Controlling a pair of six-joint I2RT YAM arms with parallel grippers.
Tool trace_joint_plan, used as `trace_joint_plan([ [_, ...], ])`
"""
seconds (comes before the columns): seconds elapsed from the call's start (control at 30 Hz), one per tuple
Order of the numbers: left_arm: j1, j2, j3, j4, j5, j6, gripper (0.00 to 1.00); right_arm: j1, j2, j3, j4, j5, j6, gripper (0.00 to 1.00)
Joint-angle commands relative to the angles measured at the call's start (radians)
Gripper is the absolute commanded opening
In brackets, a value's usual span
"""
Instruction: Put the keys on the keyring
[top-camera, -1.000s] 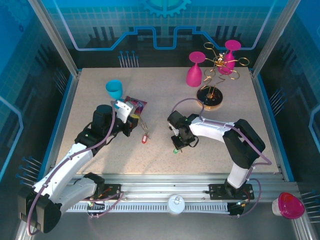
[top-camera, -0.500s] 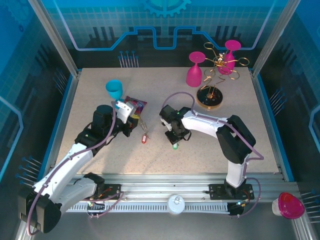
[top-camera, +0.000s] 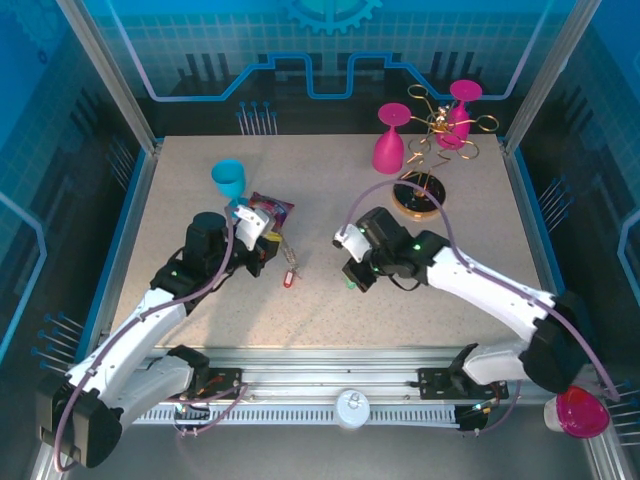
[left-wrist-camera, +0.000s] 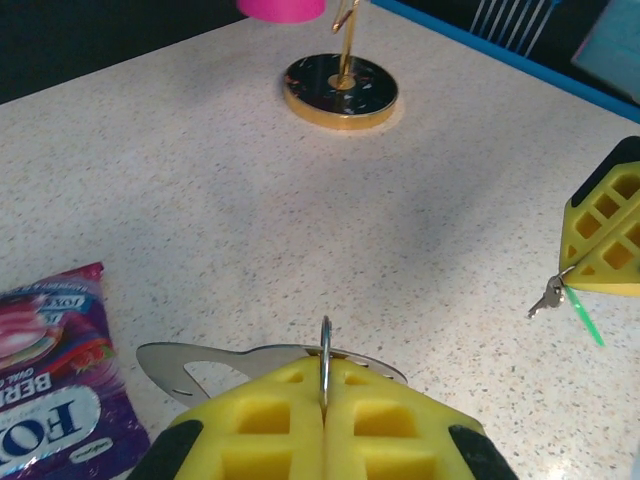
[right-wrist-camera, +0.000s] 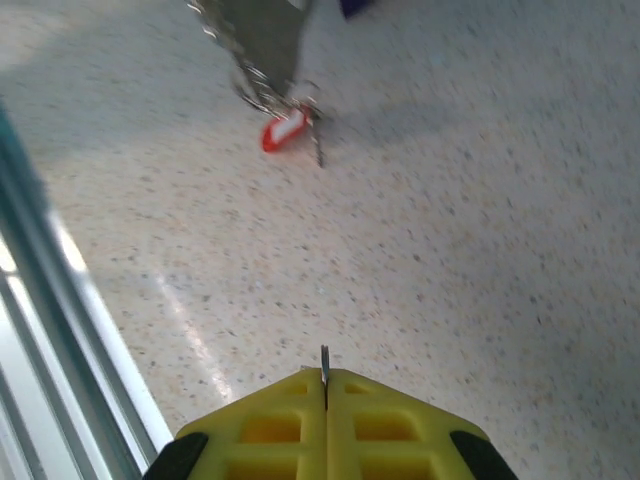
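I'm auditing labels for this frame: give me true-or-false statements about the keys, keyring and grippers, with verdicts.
The left gripper is shut on the keyring. True.
The right gripper holds the red-tagged key. False: it holds the green-tagged key.
The purple snack packet lies beside the left gripper. True.
The teal cup hangs on the gold rack. False: it sits on the table.
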Motion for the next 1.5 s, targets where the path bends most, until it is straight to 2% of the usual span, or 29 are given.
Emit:
trace_joint_plan([
  [0.0, -0.019, -0.024, -0.021, 0.062, 0.106, 0.059, 0.00, -0.014, -0.066, -0.081, 0.171, -0.123, -0.073, 0.00],
  [0.1, -0.059, -0.021, -0.025, 0.057, 0.138, 0.102, 0.00, -0.027, -0.119, -0.146, 0.258, -0.219, -0.097, 0.00],
  [0.3, -0.139, 0.043, 0.033, -0.060, 0.200, 0.297, 0.00, -0.034, -0.188, -0.198, 0.315, -0.264, -0.203, 0.00],
  [0.5, -0.189, 0.092, 0.032, -0.014, 0.217, 0.430, 0.00, -0.035, -0.264, -0.257, 0.394, -0.285, -0.346, 0.00],
  [0.63, -0.198, 0.099, 0.004, 0.066, 0.222, 0.443, 0.00, -0.034, -0.279, -0.268, 0.415, -0.297, -0.389, 0.00],
  [0.8, -0.203, 0.101, -0.027, 0.152, 0.226, 0.394, 0.00, -0.026, -0.256, -0.270, 0.460, -0.313, -0.363, 0.00],
  [1.03, -0.205, 0.125, -0.031, 0.154, 0.248, 0.363, 0.00, 0.007, -0.206, -0.252, 0.513, -0.269, -0.308, 0.00],
  [1.13, -0.206, 0.133, -0.028, 0.150, 0.236, 0.361, 0.00, 0.006, -0.181, -0.210, 0.383, -0.197, -0.313, 0.00],
  [1.23, -0.206, 0.133, -0.025, 0.130, 0.198, 0.367, 0.00, -0.008, -0.163, -0.137, 0.098, -0.094, -0.285, 0.00],
  [1.37, -0.206, 0.137, -0.034, 0.134, 0.133, 0.371, 0.00, -0.012, -0.109, -0.024, -0.279, 0.031, -0.101, 0.00],
  [1.4, -0.205, 0.142, -0.030, 0.130, 0.121, 0.371, 0.00, 0.012, -0.105, -0.005, -0.286, 0.010, -0.059, 0.00],
  [1.47, -0.205, 0.149, -0.021, 0.115, 0.101, 0.372, 0.00, 0.044, -0.091, 0.015, -0.273, 0.054, 0.113, 0.00],
])
